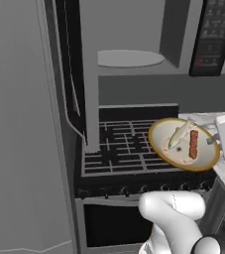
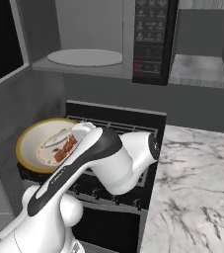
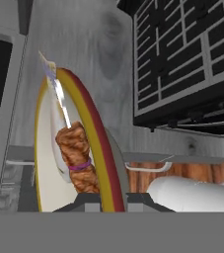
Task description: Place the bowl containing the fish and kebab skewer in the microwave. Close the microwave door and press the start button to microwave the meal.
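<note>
My gripper [image 3: 113, 201] is shut on the tan-yellow rim of the bowl [image 1: 183, 144], holding it tilted in the air above the right side of the stove. The pale fish [image 1: 179, 134] and the reddish-brown kebab skewer [image 1: 194, 144] lie inside it. In the hand view the bowl [image 3: 91, 128] stands edge-on, with the kebab skewer [image 3: 76, 158] and the fish [image 3: 59, 143] against its cream inside. The microwave [image 1: 134, 34] hangs above and to the left, its cavity showing a pale turntable [image 1: 129, 58]. The microwave door [image 2: 2, 44] is swung wide open to the left. My arm partly covers the bowl [image 2: 37, 143] in the right base view.
The black gas stove [image 1: 124, 149] with its grates lies under the bowl. A black button panel [image 2: 150, 39] sits on the microwave's right side. The marble counter [image 2: 197, 173] runs to the right of the stove, and the tall grey fridge [image 1: 20, 124] stands on the left.
</note>
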Available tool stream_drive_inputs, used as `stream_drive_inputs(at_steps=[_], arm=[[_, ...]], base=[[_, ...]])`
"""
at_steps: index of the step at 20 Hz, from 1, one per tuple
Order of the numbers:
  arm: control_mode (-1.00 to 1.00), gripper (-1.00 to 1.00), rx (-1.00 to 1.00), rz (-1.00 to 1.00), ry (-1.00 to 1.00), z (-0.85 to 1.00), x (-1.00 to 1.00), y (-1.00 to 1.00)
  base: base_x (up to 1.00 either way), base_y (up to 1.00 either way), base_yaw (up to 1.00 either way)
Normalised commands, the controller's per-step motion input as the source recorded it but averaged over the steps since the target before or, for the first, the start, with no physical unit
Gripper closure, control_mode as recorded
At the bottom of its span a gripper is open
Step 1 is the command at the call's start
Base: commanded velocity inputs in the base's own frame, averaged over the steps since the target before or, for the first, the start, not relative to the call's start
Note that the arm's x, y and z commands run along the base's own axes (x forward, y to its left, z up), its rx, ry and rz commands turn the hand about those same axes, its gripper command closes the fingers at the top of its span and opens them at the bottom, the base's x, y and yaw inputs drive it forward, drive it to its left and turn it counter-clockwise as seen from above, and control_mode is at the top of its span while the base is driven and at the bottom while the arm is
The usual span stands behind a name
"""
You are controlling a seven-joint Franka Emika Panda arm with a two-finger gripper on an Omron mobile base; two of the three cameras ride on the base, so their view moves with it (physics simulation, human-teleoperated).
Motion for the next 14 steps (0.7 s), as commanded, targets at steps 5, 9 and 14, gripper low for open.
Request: stream_drive_inputs(at_steps=[5,9,14], arm=[[1.0,1.0,0.0,0.0,0.0,0.0,0.0,0.0],[1.0,1.0,0.0,0.0,0.0,0.0,0.0,0.0],[1.0,1.0,0.0,0.0,0.0,0.0,0.0,0.0]], base=[[0.46,-0.14,0.21],[0.49,0.0,0.27],[0.38,0.0,0.31]])
